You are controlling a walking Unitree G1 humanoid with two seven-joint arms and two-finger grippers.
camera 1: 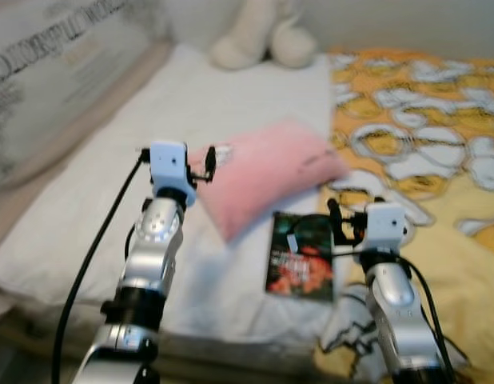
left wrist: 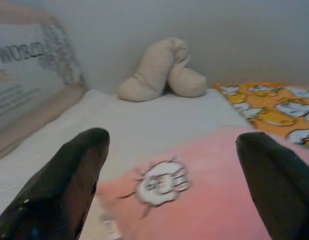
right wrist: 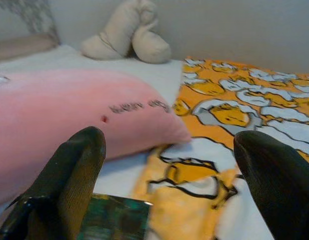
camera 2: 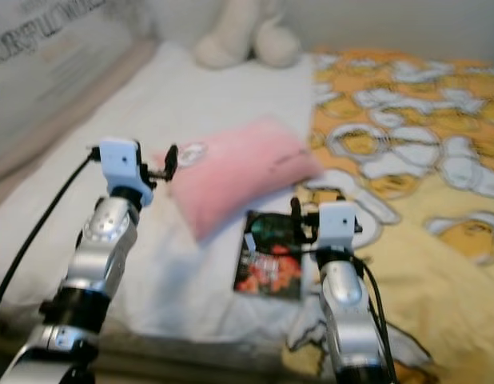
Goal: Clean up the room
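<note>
Over the near edge of the bed [camera 1: 231,120], both arms are raised and reaching forward, and neither carries anything. The left pincer [camera 1: 209,162] is held high by the left corner of the pink pillow [camera 1: 267,176]; its fingers [left wrist: 69,180] stand wide apart in the left wrist view, with the pillow's white emblem between them and no contact evident. The right pincer [camera 1: 336,220] is held well above the bed, beside the right edge of the book [camera 1: 301,256]; its fingers [right wrist: 69,175] are likewise spread wide and empty, the book's top edge lying beneath them.

Judgement: both arms appear lined up for a pick, left for the pillow, right for the book.

The pillow lies askew across the white sheet, its right corner reaching the yellow patterned blanket [camera 1: 423,128]. The book lies flat, cover up, just beside the pillow's lower edge and close to the front of the mattress. These two are the loose items in reach. A cream soft toy [camera 1: 263,36] sits at the far end against the wall, well apart from both pincers. A printed cushion [camera 1: 63,72] leans along the left side.
</note>
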